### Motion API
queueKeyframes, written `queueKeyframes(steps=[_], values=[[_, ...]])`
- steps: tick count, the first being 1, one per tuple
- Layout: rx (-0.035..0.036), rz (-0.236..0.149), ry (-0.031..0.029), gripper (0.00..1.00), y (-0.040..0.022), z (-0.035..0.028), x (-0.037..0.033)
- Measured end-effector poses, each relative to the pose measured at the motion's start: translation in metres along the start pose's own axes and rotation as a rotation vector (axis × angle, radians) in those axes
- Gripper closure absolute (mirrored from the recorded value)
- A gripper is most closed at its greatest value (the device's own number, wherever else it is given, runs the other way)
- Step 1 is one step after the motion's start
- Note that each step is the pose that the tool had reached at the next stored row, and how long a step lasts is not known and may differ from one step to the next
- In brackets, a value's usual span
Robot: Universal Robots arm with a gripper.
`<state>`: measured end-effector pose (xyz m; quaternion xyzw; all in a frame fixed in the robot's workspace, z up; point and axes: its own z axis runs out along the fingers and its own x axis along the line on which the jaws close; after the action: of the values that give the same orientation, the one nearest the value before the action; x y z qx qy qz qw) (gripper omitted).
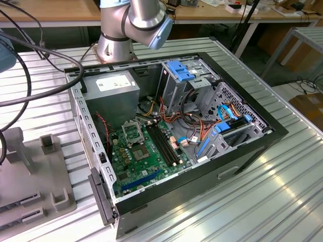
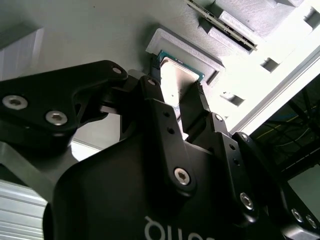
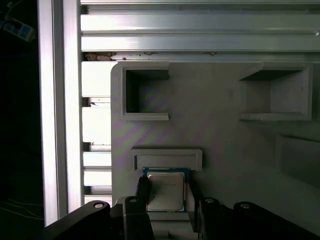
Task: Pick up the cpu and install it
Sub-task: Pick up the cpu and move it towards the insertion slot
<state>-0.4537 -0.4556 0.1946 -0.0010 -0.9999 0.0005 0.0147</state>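
The pincer point(image 3: 167, 194) straddles the cpu point(image 3: 165, 187) in its grey holder point(image 3: 167, 157).

Silvery-grey cpu point(image 3: 165, 192) with green edge, black pincer point(image 3: 167, 196), pale grey tray point(image 3: 220, 135).

Smooth silvery metal cpu point(image 3: 165, 192)

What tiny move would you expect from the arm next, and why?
Probably a short straight lift, once the grip is sure: the gripper straddles the cpu, which lies flat on the tray beside a raised rim that would likely catch a sideways pull.
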Motion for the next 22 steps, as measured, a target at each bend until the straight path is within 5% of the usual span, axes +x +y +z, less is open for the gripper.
queueKeyframes(steps=[22], values=[[0.0001, 0.0, -0.0001, 0.59, 0.0, -0.0045, 0.0001]])
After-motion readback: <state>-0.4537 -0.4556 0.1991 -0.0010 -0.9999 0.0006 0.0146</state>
